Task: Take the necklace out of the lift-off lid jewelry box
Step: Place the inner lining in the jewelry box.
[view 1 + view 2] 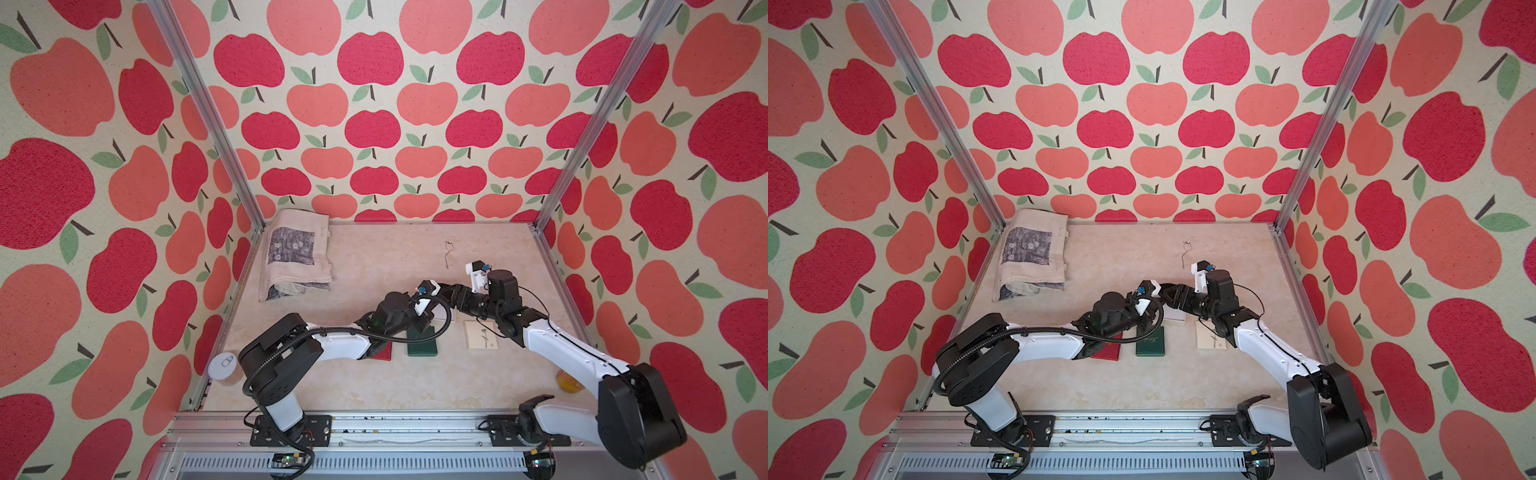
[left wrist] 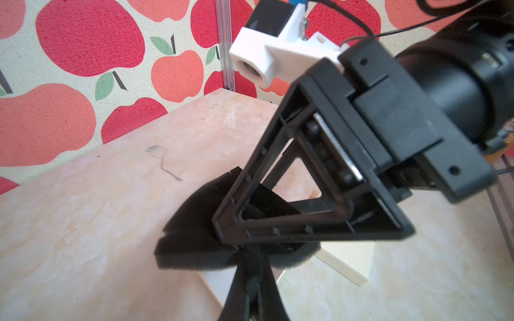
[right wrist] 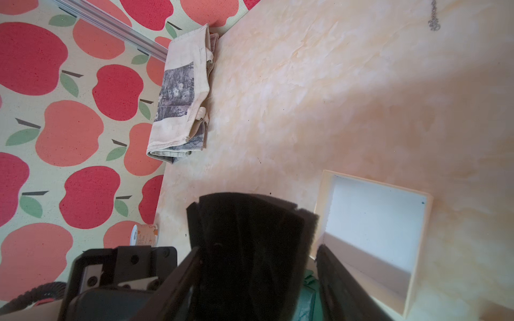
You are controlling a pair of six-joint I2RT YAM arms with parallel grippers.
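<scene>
Black foam pad (image 2: 192,239) held above the open white box (image 3: 375,219), necklace (image 1: 448,253) already out.
Nearest, the left gripper (image 2: 250,258) is pinched tight on the pad's edge; the right gripper (image 3: 257,248) straddles it, jaws apart either side, grip unclear. Farther, at twelve o'clock from them, the necklace lies loose on the table (image 1: 374,257).

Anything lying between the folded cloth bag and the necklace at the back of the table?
Nothing: only bare tabletop separates the folded cloth bag from the necklace. Both top views show it, and the right wrist view agrees.
</scene>
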